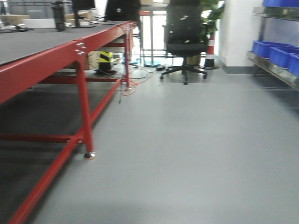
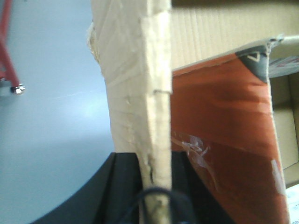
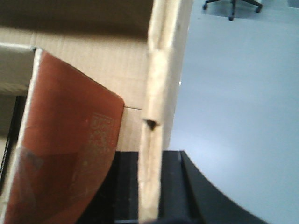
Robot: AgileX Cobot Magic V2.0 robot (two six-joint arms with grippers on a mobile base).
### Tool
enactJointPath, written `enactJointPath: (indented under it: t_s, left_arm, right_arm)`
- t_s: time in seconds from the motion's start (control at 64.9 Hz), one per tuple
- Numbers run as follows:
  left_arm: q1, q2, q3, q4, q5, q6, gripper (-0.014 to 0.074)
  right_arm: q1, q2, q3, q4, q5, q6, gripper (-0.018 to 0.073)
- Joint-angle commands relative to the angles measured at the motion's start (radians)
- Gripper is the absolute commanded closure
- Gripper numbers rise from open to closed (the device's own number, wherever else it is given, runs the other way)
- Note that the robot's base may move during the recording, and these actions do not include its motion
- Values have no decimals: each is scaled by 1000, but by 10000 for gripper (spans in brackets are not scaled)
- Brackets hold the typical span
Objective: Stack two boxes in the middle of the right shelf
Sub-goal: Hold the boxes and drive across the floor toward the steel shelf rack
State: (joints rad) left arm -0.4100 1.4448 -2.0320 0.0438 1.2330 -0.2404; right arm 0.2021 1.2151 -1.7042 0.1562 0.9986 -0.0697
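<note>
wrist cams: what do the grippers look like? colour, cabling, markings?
Both are plain black, with no markings visible. The left gripper shows a smooth curved shell and a thin dark cable looping at the bottom edge. The right gripper has blocky fingers, faintly textured, beside a curved housing. The box hides the rest.

Left pincer (image 2: 156, 189): black jaws closed on the upright wall of a cardboard box (image 2: 133, 70), one jaw against each face, the wall rising straight up from between them. Right pincer (image 3: 150, 186): same condition, jaws clamped on either side of an upright box wall.
</note>
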Motion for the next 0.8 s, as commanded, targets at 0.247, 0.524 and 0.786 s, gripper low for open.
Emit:
enactJointPath:
  t_s: [0.247, 0.524, 0.786]
  left_arm:
    - [4, -11, -17, 11, -29, -1, 708]
    - [4, -11, -17, 11, -29, -1, 708]
    - [4, -11, -17, 11, -29, -1, 708]
  right_arm:
    - [-9, -11, -11, -41, -63, -17, 713]
    - [-9, -11, -11, -41, -63, -17, 713]
    - [-9, -11, -11, -41, -63, -17, 713]
